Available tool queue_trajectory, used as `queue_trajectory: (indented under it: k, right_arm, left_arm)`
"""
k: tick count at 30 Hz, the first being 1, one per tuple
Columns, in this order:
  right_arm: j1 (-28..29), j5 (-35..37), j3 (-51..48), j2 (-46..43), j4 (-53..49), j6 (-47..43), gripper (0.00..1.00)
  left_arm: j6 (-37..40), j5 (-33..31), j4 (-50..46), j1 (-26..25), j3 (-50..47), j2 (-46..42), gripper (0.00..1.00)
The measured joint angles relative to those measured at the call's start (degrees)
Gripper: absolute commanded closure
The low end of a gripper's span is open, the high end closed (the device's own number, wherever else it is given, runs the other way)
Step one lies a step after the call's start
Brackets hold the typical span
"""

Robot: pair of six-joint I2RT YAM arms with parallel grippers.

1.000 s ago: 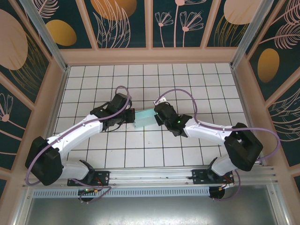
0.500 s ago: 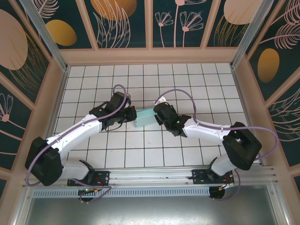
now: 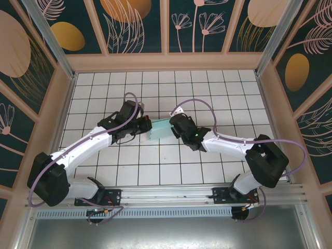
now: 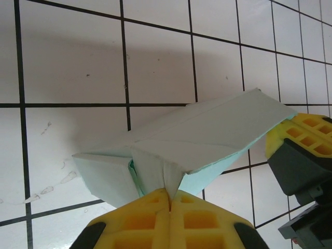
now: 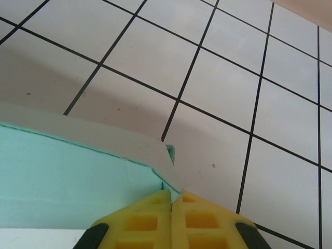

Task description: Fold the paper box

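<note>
Paper box [image 3: 161, 129] is held near the middle of the worktop [image 3: 207, 88], left hand [image 4: 169, 194] and right hand [image 5: 171, 196] each pinched tight on an opposite end, seemingly bracing the card for its next crease.

The paper box [image 4: 207, 135] is looking like thin matt card in pale mint. Its faces are lying smooth between sharp creases, and one cut edge is showing slightly fuzzy. The left gripper [image 4: 169, 194] and right gripper [image 5: 171, 193] are wearing yellow pads [image 4: 140, 218] of moulded plastic, dull rather than shiny, with square recesses sunk into them. The table [image 4: 62, 62] is presenting a smooth white tiled surface with dark lines, carrying faint scuffs and specks. The left arm [image 3: 85, 145] and right arm [image 3: 228, 142] are gleaming in glossy white plastic shells with matt black joints. The purple cables [image 3: 205, 102] are looking rubbery. The rail [image 3: 171, 193] along the near edge is shining like brushed aluminium.
</note>
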Motion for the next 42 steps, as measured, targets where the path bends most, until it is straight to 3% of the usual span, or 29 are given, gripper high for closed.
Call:
queue_trajectory:
  k: [11,23,26,28,30,33,36,42]
  right_arm:
    - [0.04,-1.07,-0.52,0.28,2.29,0.5,1.0]
    - [-1.81,-3.76,-6.82,-1.57,12.92,3.67,1.0]
    - [-2.19,-5.09,-8.04,-2.64,14.05,4.31,0.89]
    - [-2.29,-6.29,-8.9,-3.72,14.19,4.72,0.77]
    - [-2.23,-8.26,-9.53,-5.07,14.21,4.79,0.57]
    - [-2.23,-11.15,-10.25,-7.74,14.53,4.98,0.39]
    - [-2.78,-13.05,-10.38,-10.84,15.39,5.31,0.32]
    - [-7.41,-17.92,-10.6,-15.19,17.75,9.55,0.3]
  left_arm:
    - [3.06,-1.53,4.76,0.09,-5.05,0.26,1.0]
    - [3.72,-2.27,12.07,0.63,-7.02,3.63,1.0]
    - [4.26,-2.6,12.57,0.66,-7.02,3.85,1.0]
    - [4.57,-2.82,12.61,0.63,-7.02,3.87,1.0]
    - [4.81,-2.91,12.68,0.63,-6.97,3.96,1.0]
    - [5.2,-2.82,12.81,0.63,-6.78,4.22,1.0]
    - [5.6,-2.82,12.87,0.61,-6.56,4.44,1.0]
    - [6.23,-2.8,12.83,0.59,-6.38,4.59,1.0]
